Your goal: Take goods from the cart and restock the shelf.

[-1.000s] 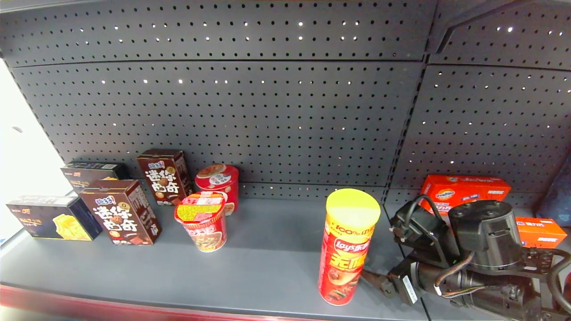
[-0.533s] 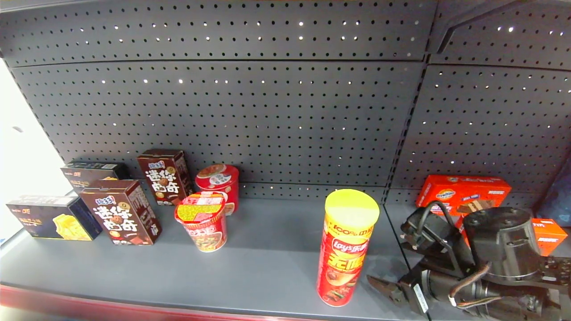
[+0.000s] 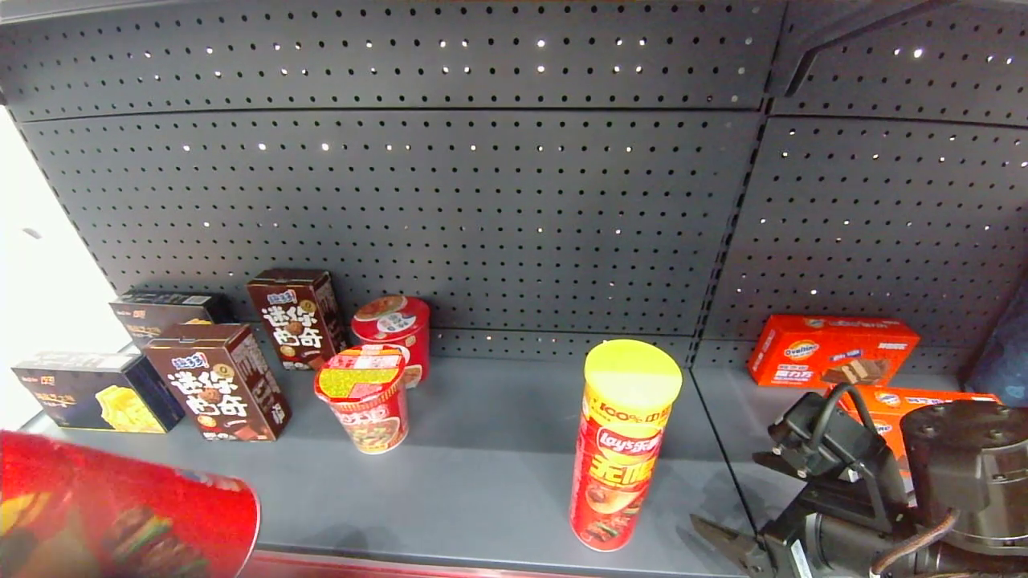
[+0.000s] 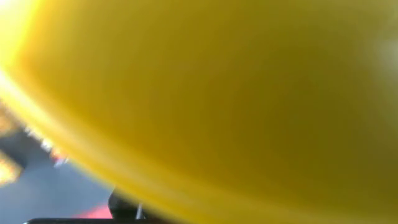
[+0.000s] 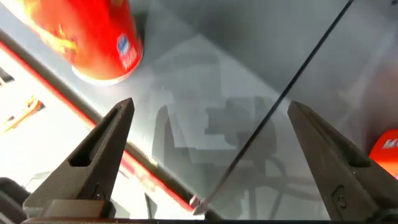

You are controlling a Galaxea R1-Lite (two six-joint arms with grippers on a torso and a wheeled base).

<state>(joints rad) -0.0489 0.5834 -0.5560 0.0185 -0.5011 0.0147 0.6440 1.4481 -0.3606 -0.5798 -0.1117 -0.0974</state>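
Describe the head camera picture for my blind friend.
A tall red chip can with a yellow lid stands upright on a grey metal shelf, the open right gripper low beside it. Brown snack boxes and red noodle cups stand farther left.

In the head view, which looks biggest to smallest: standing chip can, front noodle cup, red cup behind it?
1. standing chip can
2. front noodle cup
3. red cup behind it
Cup order unsure: the red one sits farther back, partly hidden.
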